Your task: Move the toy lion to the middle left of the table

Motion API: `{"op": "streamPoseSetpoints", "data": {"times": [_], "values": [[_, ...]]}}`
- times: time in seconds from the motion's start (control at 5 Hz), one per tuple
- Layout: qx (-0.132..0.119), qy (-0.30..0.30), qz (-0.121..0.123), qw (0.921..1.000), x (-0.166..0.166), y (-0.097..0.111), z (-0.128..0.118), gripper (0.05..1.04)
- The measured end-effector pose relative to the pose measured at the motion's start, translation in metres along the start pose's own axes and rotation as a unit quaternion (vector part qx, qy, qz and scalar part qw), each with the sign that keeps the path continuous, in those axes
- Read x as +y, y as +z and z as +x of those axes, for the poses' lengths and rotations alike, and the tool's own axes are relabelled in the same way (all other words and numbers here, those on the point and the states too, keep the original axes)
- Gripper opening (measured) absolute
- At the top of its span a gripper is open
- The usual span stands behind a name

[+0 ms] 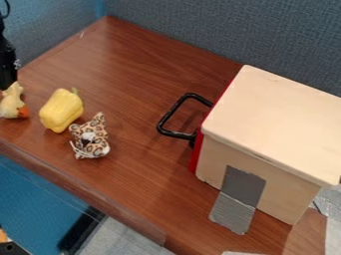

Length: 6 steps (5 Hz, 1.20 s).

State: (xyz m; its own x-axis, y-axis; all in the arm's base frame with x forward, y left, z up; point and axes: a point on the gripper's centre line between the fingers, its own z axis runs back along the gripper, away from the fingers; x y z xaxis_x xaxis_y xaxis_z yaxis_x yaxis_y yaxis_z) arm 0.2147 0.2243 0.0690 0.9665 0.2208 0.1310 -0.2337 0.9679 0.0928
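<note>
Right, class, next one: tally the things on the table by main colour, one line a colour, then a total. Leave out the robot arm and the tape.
Yellow: 2 (pepper, left-edge toy)
Tan with dark spots: 1 (spotted toy)
Pale wood: 1 (box)
Total: 4

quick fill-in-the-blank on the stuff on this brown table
The yellow bell pepper lies between the pale yellow toy with an orange patch and a plush toy whose coat is ____.
A black ____ sticks out from the pale wooden box.
The tape strip on the box is coloured ____.

spotted; handle; gray
</note>
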Motion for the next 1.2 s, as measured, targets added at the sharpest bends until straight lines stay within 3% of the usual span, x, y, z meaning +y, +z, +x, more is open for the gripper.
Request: {"op": "streamPoseSetpoints", "data": {"times": [0.2,0.4,0.8,1.0,1.2], "values": [[0.012,0.002,-0.010,0.9999,-0.005,-0.007,-0.004,1.000],[0.004,-0.038,-0.030,0.9988,-0.051,0.003,-0.013,1.000],[-0.036,-0.117,-0.026,0.9921,-0.143,0.024,-0.008,1.000],[-0.034,-0.120,-0.017,0.9920,-0.164,0.013,-0.003,0.999],[-0.005,-0.110,0.001,0.9939,-0.165,-0.014,-0.001,0.999]]}}
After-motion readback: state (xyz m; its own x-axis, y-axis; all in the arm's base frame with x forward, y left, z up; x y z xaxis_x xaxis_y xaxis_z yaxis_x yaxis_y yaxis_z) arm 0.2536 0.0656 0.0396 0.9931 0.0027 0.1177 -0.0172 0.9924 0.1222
